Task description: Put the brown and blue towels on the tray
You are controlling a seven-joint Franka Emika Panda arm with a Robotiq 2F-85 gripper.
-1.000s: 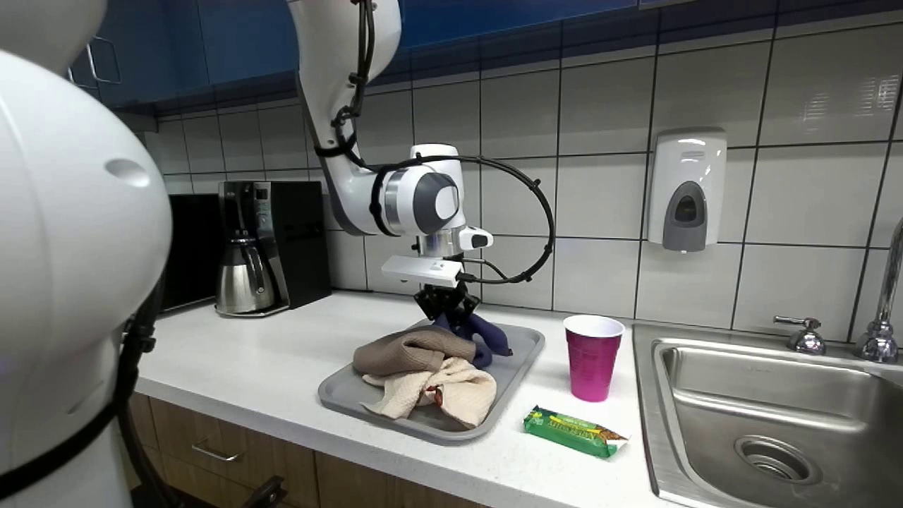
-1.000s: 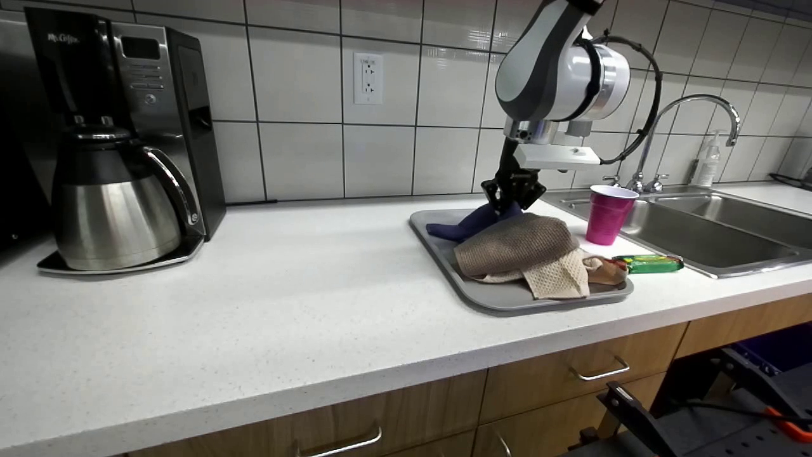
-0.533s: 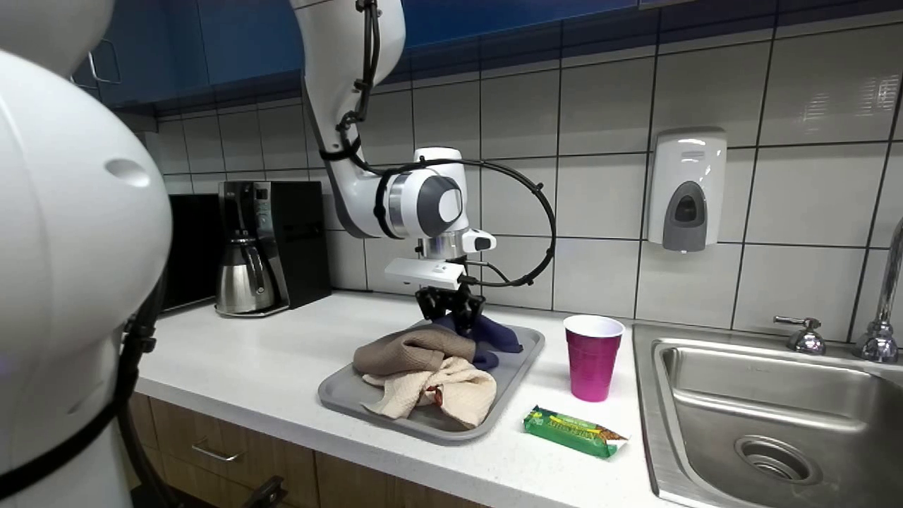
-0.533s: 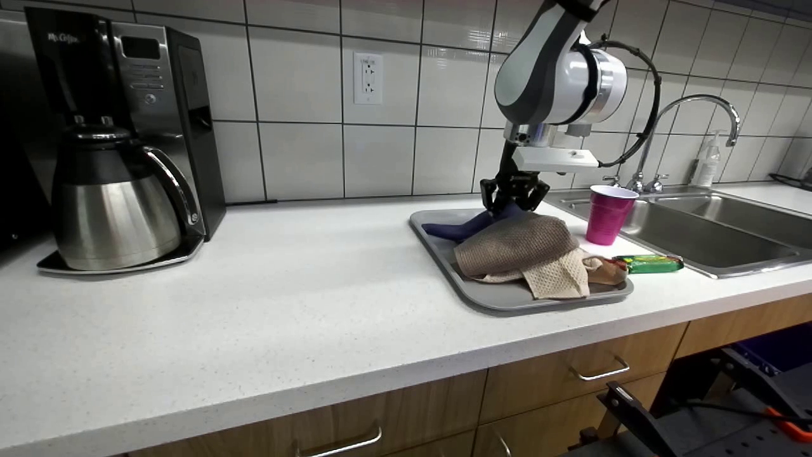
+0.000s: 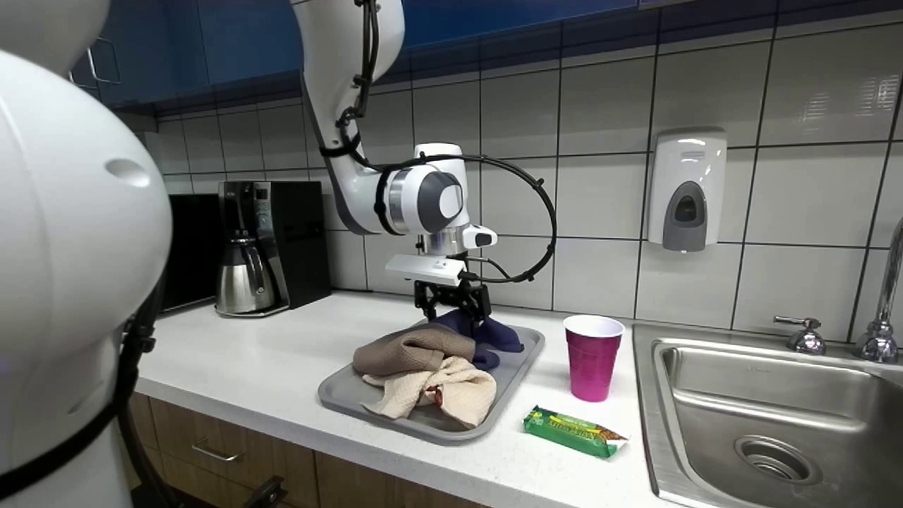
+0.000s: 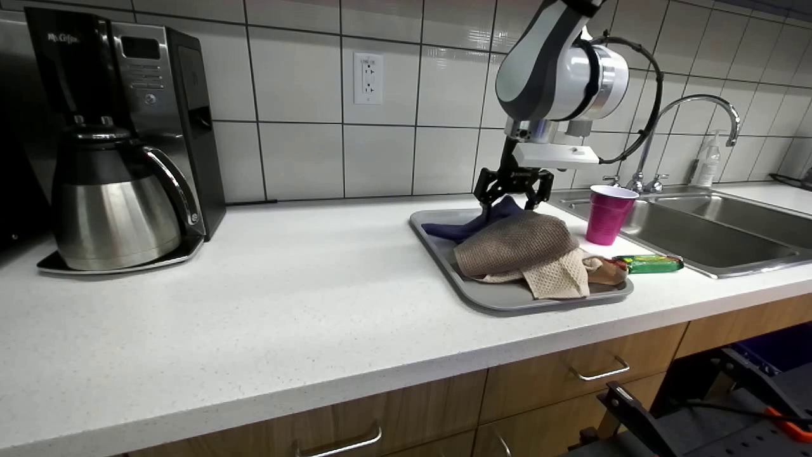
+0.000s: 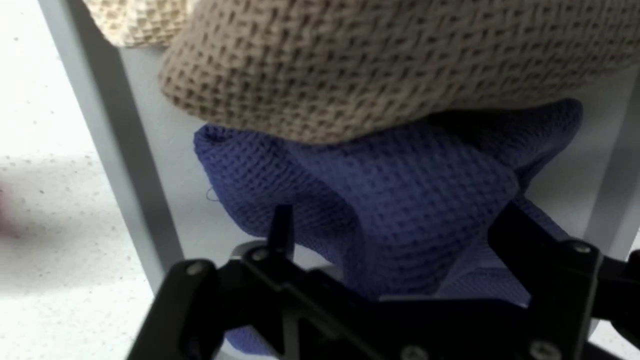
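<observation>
In both exterior views the gray tray (image 5: pixel 346 390) lies on the white counter. The brown towel (image 6: pixel 520 242) rests folded across its middle. Behind it the blue towel (image 7: pixel 415 200) sits crumpled on the tray, partly covered by the brown one in the wrist view. My gripper (image 6: pixel 509 209) points down over the blue towel (image 5: pixel 502 337), jaws spread wide. A raised fold of that towel stands between the fingers without being pinched; whether a fingertip touches cloth I cannot tell.
A beige towel (image 5: pixel 455 391) lies on the tray's front part, against the brown one. Beside the tray are a magenta cup (image 5: pixel 592 363) and a green wrapped bar (image 5: pixel 573 431), then the sink (image 5: pixel 758 406). A coffee maker (image 6: pixel 120 197) stands farther along the counter.
The gripper's jaws have parted from closed on the blue towel to wide apart. The arm first dipped slightly, then rose a little. The blue cloth still stands in a raised fold on the tray.
</observation>
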